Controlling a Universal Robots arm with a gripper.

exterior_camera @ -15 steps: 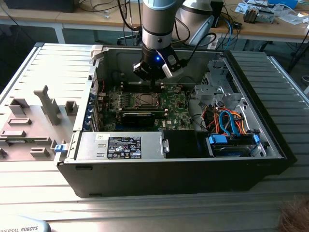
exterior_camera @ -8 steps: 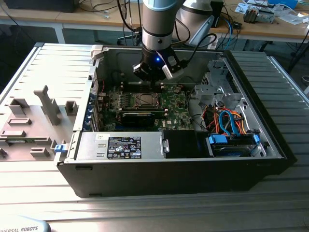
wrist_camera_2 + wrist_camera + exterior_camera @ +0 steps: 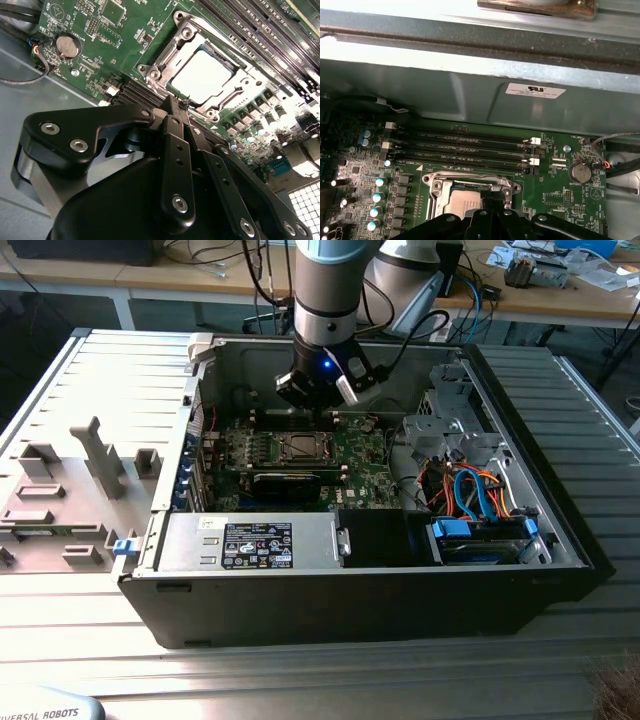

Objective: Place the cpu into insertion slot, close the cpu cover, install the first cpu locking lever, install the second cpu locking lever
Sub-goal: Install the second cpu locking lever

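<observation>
Open computer case (image 3: 560,540) lying on its side on a ribbed grey counter (image 3: 300,670); green motherboard (image 3: 365,455) on the case floor; long black card (image 3: 290,483) across the board; power supply (image 3: 250,540) with a label along the near wall; drive bay with blue brackets (image 3: 480,535) and orange and blue cables (image 3: 470,490) at the exterior view's right; grey moulded fixtures (image 3: 95,455) on the counter at the exterior view's left; round coin battery (image 3: 67,46) and black memory slots (image 3: 465,145) on the board in the wrist views.

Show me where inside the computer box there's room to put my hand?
Bare metal floor beside the green motherboard's edge looks free. Crowded: around the insertion slot, where the gripper hovers, and the corner full of orange and blue cables.
</observation>
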